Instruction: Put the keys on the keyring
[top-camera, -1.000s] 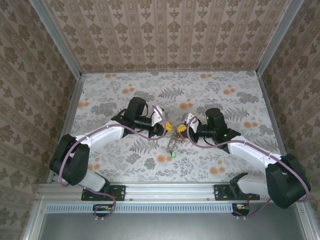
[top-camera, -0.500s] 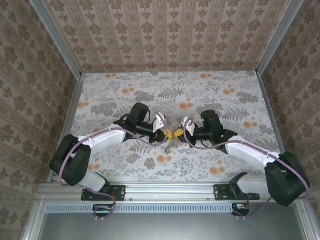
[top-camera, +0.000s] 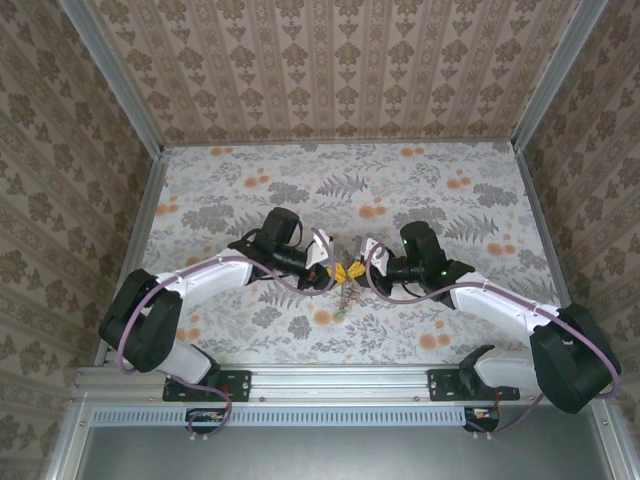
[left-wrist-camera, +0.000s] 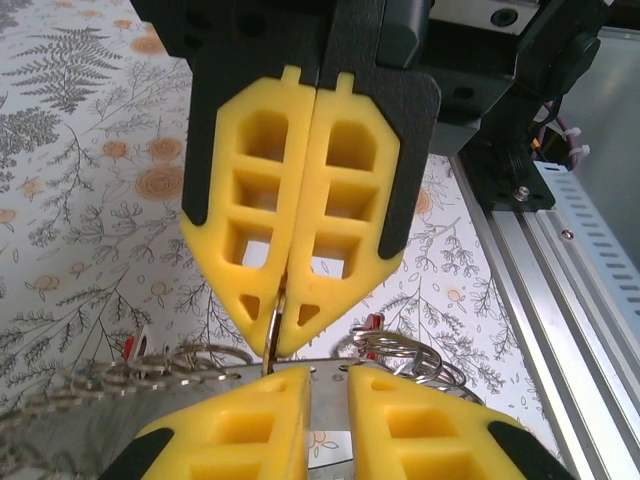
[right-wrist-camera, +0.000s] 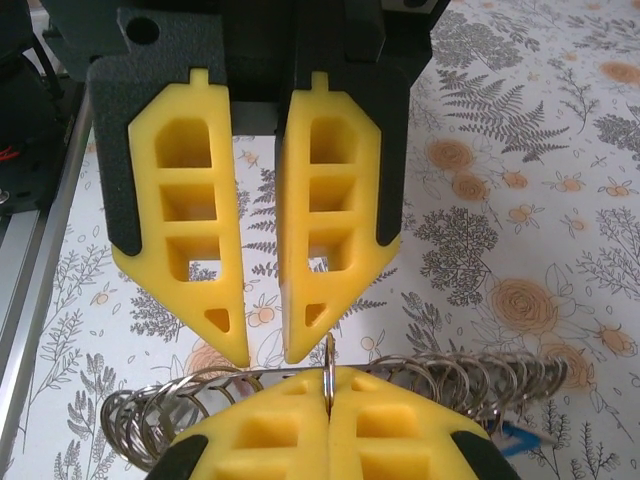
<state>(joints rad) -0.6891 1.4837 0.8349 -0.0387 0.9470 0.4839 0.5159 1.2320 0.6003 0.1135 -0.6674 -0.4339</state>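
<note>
My right fingers (right-wrist-camera: 270, 440) bright yellow latticed plastic backed in matt black, my left fingers (right-wrist-camera: 190, 200) the same yellow and black, thin silvery metal keyring (right-wrist-camera: 329, 352), tiny blue plastic key head (right-wrist-camera: 518, 436), white tablecloth (right-wrist-camera: 560, 150) printed with grey ferns and orange blossoms, tan damask wallpaper (top-camera: 330, 70).

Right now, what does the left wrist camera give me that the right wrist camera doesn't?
Left wrist camera: the right gripper seen head-on, fingers pressed together on a thin ring, with a small red key head beside it. Right wrist camera: the left gripper seen head-on, a narrow gap between its fingers, a long row of silvery rings under it, and a blue bit at lower right. Both: yellow fingers facing each other over the flowered table, and that ring pinched in the right gripper.
</note>
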